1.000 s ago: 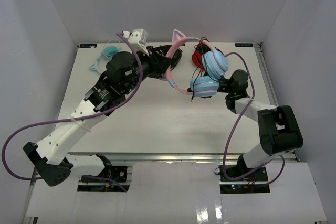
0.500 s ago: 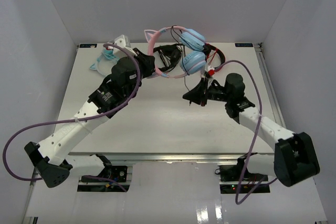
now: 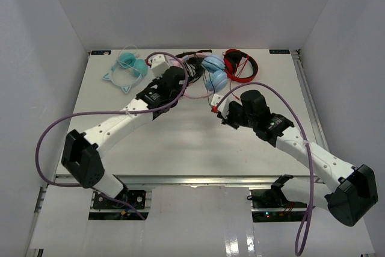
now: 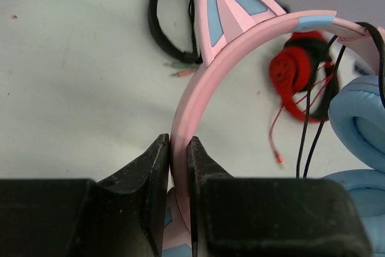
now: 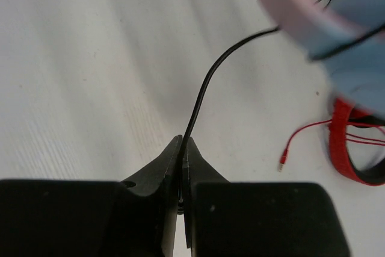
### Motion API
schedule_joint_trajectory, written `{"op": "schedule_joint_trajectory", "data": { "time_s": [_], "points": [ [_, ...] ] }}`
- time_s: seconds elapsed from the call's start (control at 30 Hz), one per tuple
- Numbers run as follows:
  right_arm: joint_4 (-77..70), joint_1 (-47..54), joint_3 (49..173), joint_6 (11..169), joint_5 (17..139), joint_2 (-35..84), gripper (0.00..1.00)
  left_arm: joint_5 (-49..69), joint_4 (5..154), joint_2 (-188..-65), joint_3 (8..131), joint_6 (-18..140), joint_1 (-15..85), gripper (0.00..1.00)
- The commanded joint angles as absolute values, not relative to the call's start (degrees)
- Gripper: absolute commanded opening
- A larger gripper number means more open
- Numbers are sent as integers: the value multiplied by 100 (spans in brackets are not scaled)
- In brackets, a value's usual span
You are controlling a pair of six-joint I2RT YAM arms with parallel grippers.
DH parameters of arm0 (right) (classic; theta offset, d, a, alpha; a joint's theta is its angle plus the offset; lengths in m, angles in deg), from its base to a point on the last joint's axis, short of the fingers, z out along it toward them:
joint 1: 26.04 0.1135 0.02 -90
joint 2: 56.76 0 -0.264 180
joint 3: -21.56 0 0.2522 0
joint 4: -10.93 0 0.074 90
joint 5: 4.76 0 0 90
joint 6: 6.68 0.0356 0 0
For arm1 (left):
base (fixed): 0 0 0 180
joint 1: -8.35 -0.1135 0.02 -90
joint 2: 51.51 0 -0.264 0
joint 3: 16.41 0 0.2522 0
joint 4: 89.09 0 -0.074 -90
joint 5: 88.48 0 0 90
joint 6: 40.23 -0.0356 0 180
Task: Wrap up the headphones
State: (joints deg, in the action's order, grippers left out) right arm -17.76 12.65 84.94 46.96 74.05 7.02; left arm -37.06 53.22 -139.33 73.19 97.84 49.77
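The headphones (image 3: 214, 71) have a pink cat-ear headband (image 4: 240, 52) and light blue ear cups (image 4: 361, 124); they are held in the air over the back middle of the table. My left gripper (image 4: 178, 146) is shut on the pink headband, just below a cat ear (image 4: 225, 10). The top view shows that left gripper (image 3: 182, 83) just left of the cups. The thin black cable (image 5: 204, 82) runs from the blurred cups down into my right gripper (image 5: 183, 142), which is shut on it. From above, the right gripper (image 3: 218, 110) is in front of the cups.
A red pair (image 3: 242, 65) lies right of the blue cups, its red cable plug (image 5: 282, 162) loose on the table. An all-teal cat-ear pair (image 3: 126, 68) lies at the back left. A black loop (image 4: 171, 22) rests behind the headband.
The right gripper left the ear cups, shut on the black cable and drew it toward the near side. The left arm swung the headphones from raised down toward the back middle.
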Motion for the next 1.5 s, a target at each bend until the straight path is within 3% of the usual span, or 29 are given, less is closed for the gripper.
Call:
{"op": "schedule_joint_trajectory", "data": {
  "time_s": [0.0,0.23,0.43,0.6,0.97,1.23,1.47],
  "points": [
    [-2725,1605,9226,3488,8710,895,8,-2756,5129,-14421,7526,9236,5203,0],
    [-2475,1793,9042,2937,9267,1029,8,-1760,5316,-14438,6906,8635,5607,0],
    [-2001,1896,8399,2634,8832,1094,8,-520,5719,-14368,6454,8300,5613,0],
    [-1566,1933,8150,2755,8537,1380,8,-425,5756,-14307,6107,8329,5604,0],
    [-1699,1912,8032,2715,8127,1256,57,-533,5983,-14097,5323,8625,5254,0],
    [-1826,1706,8103,2661,7901,1045,74,-444,6009,-13797,5021,8546,5065,0],
    [-1682,1225,8633,3744,7585,1370,89,-150,6044,-13582,4809,8431,5018,0]
  ]
}}
